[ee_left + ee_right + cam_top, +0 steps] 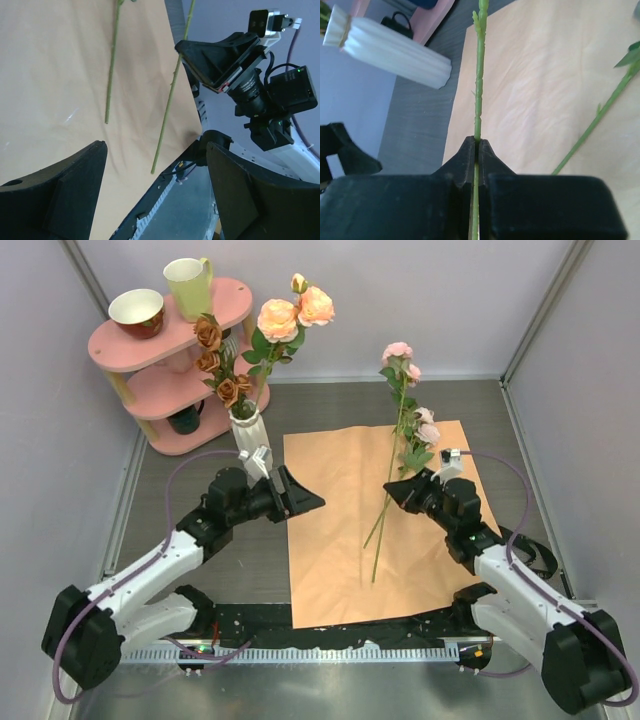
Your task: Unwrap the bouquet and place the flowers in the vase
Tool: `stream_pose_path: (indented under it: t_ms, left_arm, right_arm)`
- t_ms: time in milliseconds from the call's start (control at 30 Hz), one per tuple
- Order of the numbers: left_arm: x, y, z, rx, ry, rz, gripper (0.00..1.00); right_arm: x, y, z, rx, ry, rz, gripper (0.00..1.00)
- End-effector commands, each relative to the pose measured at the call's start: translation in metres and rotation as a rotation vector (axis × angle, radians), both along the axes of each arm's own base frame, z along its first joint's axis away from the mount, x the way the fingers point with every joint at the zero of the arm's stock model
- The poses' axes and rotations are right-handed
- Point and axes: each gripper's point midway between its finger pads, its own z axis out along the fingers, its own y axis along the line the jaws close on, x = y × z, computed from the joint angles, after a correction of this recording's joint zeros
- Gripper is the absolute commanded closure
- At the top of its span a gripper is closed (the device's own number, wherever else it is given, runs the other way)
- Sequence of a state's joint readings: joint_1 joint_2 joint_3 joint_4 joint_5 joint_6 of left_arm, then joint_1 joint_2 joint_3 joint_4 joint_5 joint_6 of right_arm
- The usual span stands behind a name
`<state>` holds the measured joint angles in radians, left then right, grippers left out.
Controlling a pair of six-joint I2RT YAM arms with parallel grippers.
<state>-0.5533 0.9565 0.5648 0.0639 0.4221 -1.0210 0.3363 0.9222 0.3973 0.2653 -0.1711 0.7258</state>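
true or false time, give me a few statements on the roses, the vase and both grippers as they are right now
1. The right gripper is shut on a green rose stem. True.
2. The left gripper holds a flower. False: it is open and empty.
3. The white vase is empty. False: rust and peach roses stand in it.
4. The tan-orange paper lies spread out flat. True.
5. A pink rose lies on that paper. True.
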Motion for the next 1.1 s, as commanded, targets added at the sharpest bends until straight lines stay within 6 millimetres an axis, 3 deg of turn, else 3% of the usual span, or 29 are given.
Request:
stream_pose_path:
  t_ms: [0, 67, 100, 133, 200, 233, 467, 967, 1000, 1067]
  left_arm:
    - [0.008, -0.046, 0.040, -0.092, -0.106, -0.081, 0.16]
    - [0.010, -0.065, 0.046, -0.092, -0.118, -0.122, 0.16]
    - [0.018, -0.076, 0.026, -0.064, -0.071, -0.138, 0.17]
    - [0.024, -0.086, 0.036, -0.082, -0.085, -0.155, 0.20]
    - [0.031, -0.105, 0.022, -0.081, -0.048, -0.208, 0.28]
    - [0.038, -0.114, 0.034, -0.100, -0.074, -0.218, 0.29]
    - [0.060, -0.154, 0.052, -0.105, -0.164, -0.261, 0.33]
    - [0.068, -0.174, 0.061, -0.100, -0.189, -0.288, 0.88]
    - [0.068, -0.173, 0.065, -0.096, -0.207, -0.294, 0.95]
    - [0.065, -0.173, 0.062, -0.069, -0.201, -0.301, 1.00]
  right_arm:
    - [-0.025, 0.019, 0.042, 0.134, -0.137, 0.108, 0.99]
    - [-0.033, 0.022, 0.041, 0.143, -0.135, 0.141, 0.99]
    - [-0.037, 0.025, 0.044, 0.149, -0.144, 0.163, 0.99]
    - [-0.042, 0.028, 0.043, 0.145, -0.140, 0.194, 0.99]
    - [-0.048, 0.033, 0.045, 0.142, -0.137, 0.227, 0.99]
    - [-0.053, 0.035, 0.046, 0.143, -0.142, 0.253, 0.99]
    - [-0.069, 0.039, 0.056, 0.130, -0.163, 0.313, 0.99]
    - [-0.077, 0.038, 0.061, 0.104, -0.178, 0.335, 0.99]
    - [-0.078, 0.038, 0.060, 0.102, -0.175, 0.339, 0.99]
    - [-0.078, 0.038, 0.062, 0.096, -0.178, 0.342, 0.90]
